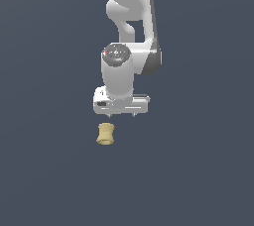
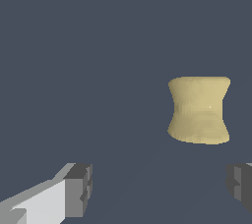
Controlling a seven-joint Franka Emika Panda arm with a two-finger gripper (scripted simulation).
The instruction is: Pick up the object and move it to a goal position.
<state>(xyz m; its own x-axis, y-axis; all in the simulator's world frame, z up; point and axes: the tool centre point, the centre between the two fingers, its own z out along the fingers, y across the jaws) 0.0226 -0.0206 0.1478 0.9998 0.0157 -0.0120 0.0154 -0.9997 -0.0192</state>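
The gripper (image 2: 160,188) is showing two dark fingertips (image 2: 78,188) spread wide, with nothing lying between them. The pale yellow-tan spool (image 2: 199,110), waisted at its middle, is sitting clear of both fingertips, nearer one than the other, against a plain dark blue-grey ground (image 2: 74,46).

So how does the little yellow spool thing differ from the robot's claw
The small pale yellow-tan spool-shaped piece is waisted with flared ends; the white-and-grey claw is blocky and angular. The spool is narrower than the claw's open finger gap. It sits apart, untouched, beyond the open jaws rather than between them. In the exterior view, both appear against the same plain dark surface.
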